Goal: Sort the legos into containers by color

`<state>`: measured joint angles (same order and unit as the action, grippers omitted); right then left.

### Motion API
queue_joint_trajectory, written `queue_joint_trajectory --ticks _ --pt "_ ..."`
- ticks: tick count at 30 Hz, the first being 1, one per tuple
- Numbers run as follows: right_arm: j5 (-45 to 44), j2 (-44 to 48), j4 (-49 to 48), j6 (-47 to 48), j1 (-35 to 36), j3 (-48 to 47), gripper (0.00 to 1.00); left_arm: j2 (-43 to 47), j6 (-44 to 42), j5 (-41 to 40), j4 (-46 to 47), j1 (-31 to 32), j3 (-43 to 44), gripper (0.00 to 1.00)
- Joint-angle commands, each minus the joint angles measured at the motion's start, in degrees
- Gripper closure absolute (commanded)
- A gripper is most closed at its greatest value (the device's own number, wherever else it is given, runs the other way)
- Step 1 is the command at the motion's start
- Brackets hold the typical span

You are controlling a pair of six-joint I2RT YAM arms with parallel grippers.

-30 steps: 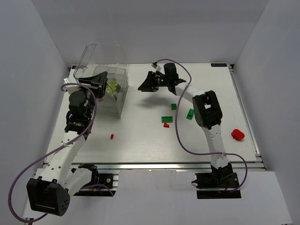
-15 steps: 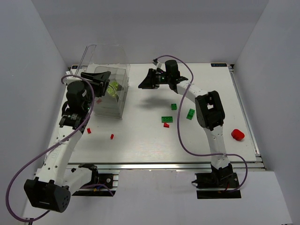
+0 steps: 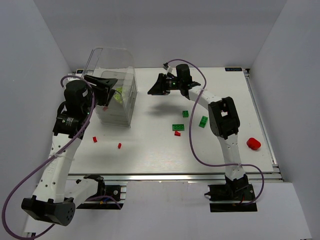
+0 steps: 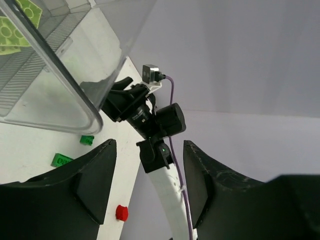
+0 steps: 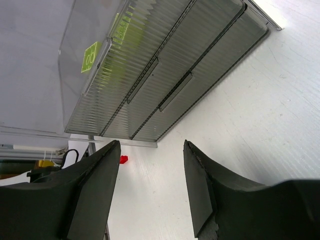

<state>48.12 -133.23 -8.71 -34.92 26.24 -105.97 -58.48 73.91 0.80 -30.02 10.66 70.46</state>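
L claw (image 4: 147,150) & R claw (image 5: 150,150) were spread, empty. Bricks (image 3: 177,127) looked light, stiff, slick; best pinched across flat sides.

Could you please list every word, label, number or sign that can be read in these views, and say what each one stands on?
Nothing here can be read as text.
The small dark label at the far edge of the table: too small to read.
Marks on the yellow-green lego inside the clear bin, right wrist view: round studs, not letters.
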Motion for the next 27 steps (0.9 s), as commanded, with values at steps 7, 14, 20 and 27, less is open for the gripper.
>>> queue_joint_trajectory --ticks 7,14,20,27 --pt "0.22 2.54 -0.61 0.91 0.21 -1.78 0.4 2.84 -2.36 4.21 -4.61 -0.11 2.76 0.49" --pt "0.75 -2.99 -7.2 -9.55 2.32 -7.13 0.4 11.18 -14.57 5.97 -1.35 -0.11 -5.41 0.72" --pt "-0.3 -7.57 -10.71 -13.16 5.66 -10.92 0.44 18.48 -15.99 2.72 -3.73 -0.11 -10.51 0.23" --pt "-3.55 -10.91 -10.19 -14.21 7.16 -13.38 0.53 19.9 -15.37 1.49 -5.05 -0.11 -11.83 0.2"
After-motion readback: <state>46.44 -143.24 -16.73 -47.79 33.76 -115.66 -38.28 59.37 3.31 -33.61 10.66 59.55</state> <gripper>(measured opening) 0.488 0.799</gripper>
